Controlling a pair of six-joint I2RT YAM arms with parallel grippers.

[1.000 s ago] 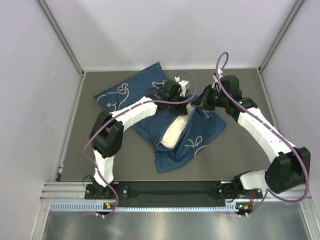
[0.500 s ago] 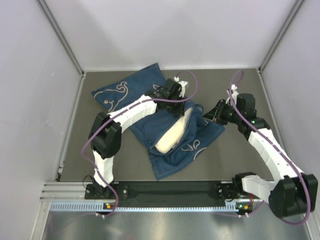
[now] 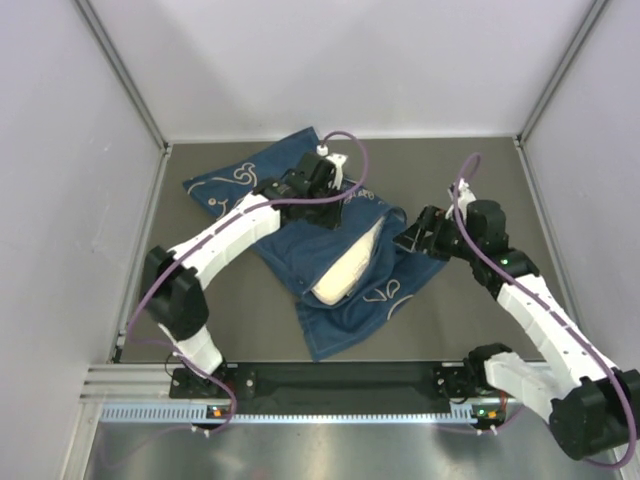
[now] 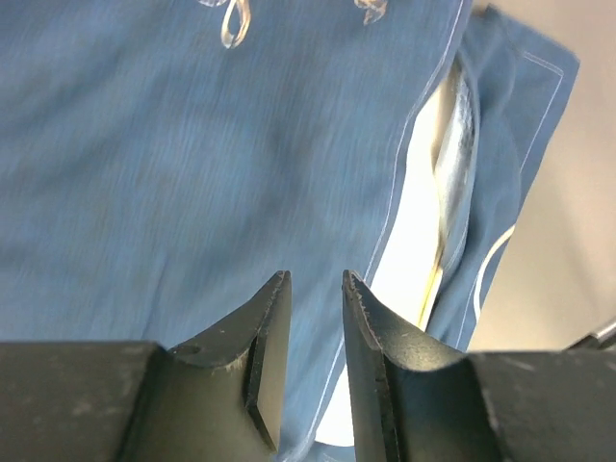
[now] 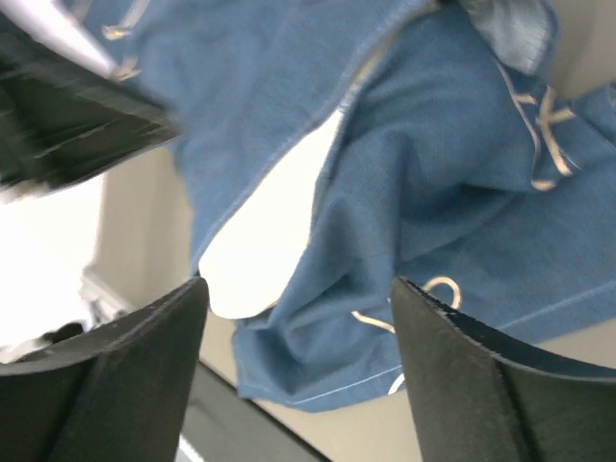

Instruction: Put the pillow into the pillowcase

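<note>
Right hand (image 3: 406, 238) back, off pillowcase (image 3: 285, 255)

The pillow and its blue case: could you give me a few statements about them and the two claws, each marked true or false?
1. The pillow is wholly hidden inside the pillowcase. False: a cream-white strip of it shows through the case's opening.
2. The right gripper has its jaws wide apart with nothing between them. True.
3. The pillowcase is plain blue. False: it carries white line drawings.
4. The left gripper is over the blue fabric, its jaws a narrow gap apart and nothing clamped between them. True.
</note>
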